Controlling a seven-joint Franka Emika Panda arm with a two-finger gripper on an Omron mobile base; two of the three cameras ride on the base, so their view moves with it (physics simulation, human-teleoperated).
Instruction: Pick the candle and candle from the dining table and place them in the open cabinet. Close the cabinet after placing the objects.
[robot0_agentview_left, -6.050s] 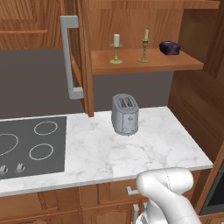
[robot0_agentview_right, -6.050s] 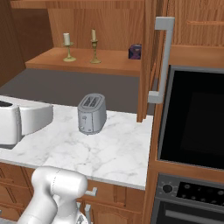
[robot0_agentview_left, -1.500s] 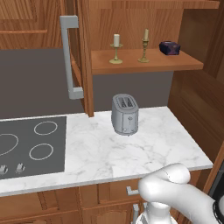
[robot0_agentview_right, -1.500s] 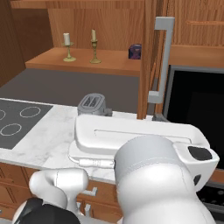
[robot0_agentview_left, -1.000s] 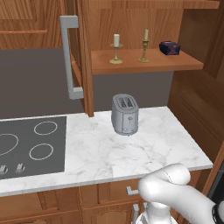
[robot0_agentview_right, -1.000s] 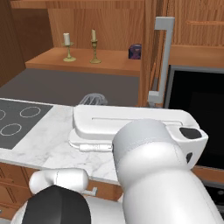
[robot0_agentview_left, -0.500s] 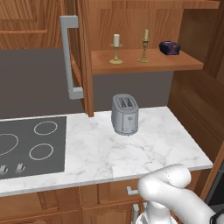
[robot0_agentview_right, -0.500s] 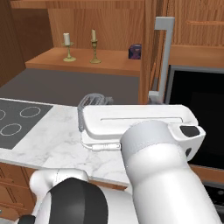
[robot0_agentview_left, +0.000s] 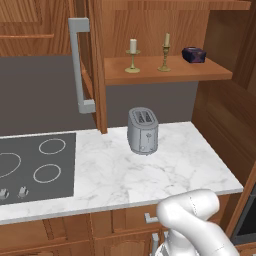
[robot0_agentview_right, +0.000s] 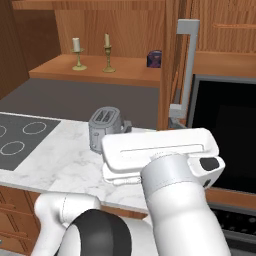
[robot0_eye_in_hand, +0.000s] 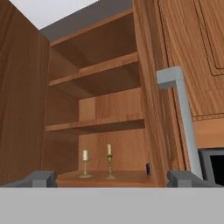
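Both candles stand on the lower shelf of the open cabinet (robot0_agentview_left: 165, 75). The short thick cream candle (robot0_agentview_left: 132, 55) (robot0_agentview_right: 77, 53) (robot0_eye_in_hand: 85, 164) is on the left. The thin tapered candle (robot0_agentview_left: 165, 52) (robot0_agentview_right: 107, 53) (robot0_eye_in_hand: 109, 162) stands just to its right. My gripper (robot0_eye_in_hand: 113, 179) is open and empty, its fingertips (robot0_eye_in_hand: 41, 178) wide apart. It looks up into the cabinet, close to the edge of the right door (robot0_eye_in_hand: 148, 96) and its grey bar handle (robot0_eye_in_hand: 183, 118) (robot0_agentview_right: 187, 65). The left door (robot0_agentview_left: 80, 65) also stands open. The dining table is out of view.
A grey toaster (robot0_agentview_left: 143, 131) (robot0_agentview_right: 104, 129) sits on the marble counter (robot0_agentview_left: 175, 170) under the cabinet. A black hob (robot0_agentview_left: 35, 165) lies to the left and a dark oven (robot0_agentview_right: 225, 140) to the right. A dark blue box (robot0_agentview_left: 194, 54) (robot0_agentview_right: 154, 58) stands on the shelf's right end.
In the right base view the white hand has swung right past the toaster, nearing the right door's handle. The candles and doors have not moved.
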